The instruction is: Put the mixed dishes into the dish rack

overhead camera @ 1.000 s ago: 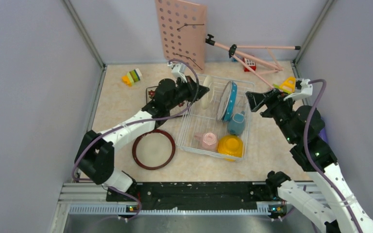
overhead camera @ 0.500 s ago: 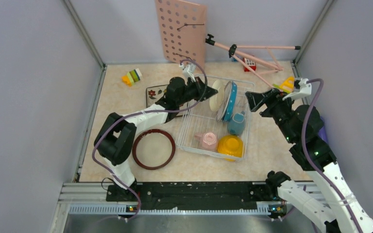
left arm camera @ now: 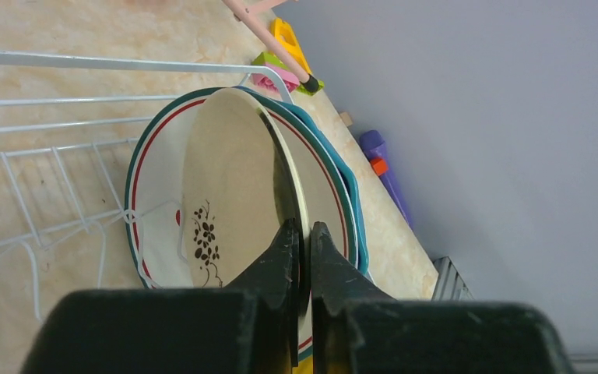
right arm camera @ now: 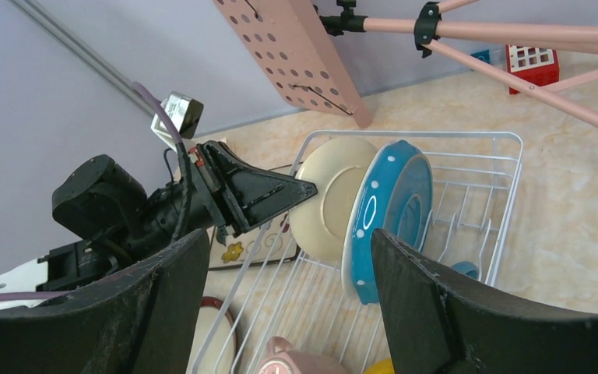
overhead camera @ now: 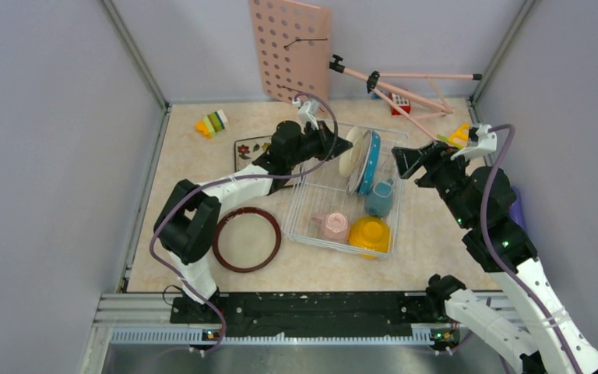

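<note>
The white wire dish rack [overhead camera: 323,191] holds the pink cup [overhead camera: 332,226], yellow bowl [overhead camera: 370,232], blue-grey mug [overhead camera: 379,199] and the upright blue polka-dot plate [overhead camera: 368,162], with the white plate with characters [left arm camera: 156,226] against it. My left gripper [overhead camera: 333,148] is shut on the rim of the cream plate [overhead camera: 350,152], held upright in the rack beside those plates [left arm camera: 233,179]. My right gripper [overhead camera: 405,162] is open and empty over the rack's right side. The brown-rimmed plate [overhead camera: 247,238] lies left of the rack. The square floral plate [overhead camera: 251,148] is partly under my left arm.
A pink pegboard [overhead camera: 290,51] leans on the back wall, and a pink tripod [overhead camera: 397,82] lies behind the rack. Toy blocks sit at the back left [overhead camera: 212,123], back right [overhead camera: 399,103] and by my right wrist [overhead camera: 461,134].
My left gripper has carried the cream plate rightward into the rack, up against the standing plates. The right arm has barely shifted.
</note>
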### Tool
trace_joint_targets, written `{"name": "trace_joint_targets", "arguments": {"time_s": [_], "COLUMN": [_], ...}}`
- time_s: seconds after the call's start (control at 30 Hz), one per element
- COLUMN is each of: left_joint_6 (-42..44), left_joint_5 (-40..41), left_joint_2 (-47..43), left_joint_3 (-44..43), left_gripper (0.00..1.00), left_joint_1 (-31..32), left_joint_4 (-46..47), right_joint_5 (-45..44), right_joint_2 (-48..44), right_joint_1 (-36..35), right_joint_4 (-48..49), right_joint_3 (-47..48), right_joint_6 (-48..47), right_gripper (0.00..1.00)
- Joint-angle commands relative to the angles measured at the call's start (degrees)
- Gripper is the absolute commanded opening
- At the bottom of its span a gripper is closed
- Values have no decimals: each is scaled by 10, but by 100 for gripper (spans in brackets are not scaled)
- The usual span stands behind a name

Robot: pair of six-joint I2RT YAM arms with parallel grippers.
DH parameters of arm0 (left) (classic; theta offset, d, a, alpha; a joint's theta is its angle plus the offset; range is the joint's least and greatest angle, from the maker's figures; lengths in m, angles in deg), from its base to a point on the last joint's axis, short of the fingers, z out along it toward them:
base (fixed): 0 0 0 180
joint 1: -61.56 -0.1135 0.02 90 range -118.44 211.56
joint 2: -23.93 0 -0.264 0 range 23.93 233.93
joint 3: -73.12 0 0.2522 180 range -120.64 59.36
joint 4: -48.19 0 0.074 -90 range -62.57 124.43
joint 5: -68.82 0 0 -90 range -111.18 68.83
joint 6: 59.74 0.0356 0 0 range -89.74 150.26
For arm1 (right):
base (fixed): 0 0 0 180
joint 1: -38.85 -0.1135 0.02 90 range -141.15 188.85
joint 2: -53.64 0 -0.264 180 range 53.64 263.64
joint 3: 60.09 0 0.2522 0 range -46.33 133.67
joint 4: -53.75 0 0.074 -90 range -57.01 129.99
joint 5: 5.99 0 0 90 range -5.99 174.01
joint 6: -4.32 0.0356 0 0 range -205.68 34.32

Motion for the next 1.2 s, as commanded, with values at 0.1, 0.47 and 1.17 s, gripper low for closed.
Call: {"name": "trace_joint_targets", "arguments": {"time_s": [0.1, 0.47, 1.17], "left_joint_6": [17, -17, 65], "left_joint_5": [55, 122, 133], "left_joint_2": [-48, -77, -143], "left_joint_3": [26, 43, 53], "left_gripper": [0, 0, 58], "left_joint_1": [1, 7, 5], "left_joint_4": [-27, -55, -112], "right_joint_5": [6, 8, 4], "right_joint_2": [3, 5, 6], "right_joint_1": [3, 3, 3], "right_joint_4": [19, 18, -3], "right_joint_3": [9, 11, 19], "right_joint_6": [-3, 0, -3], "right_gripper": [74, 74, 74]}}
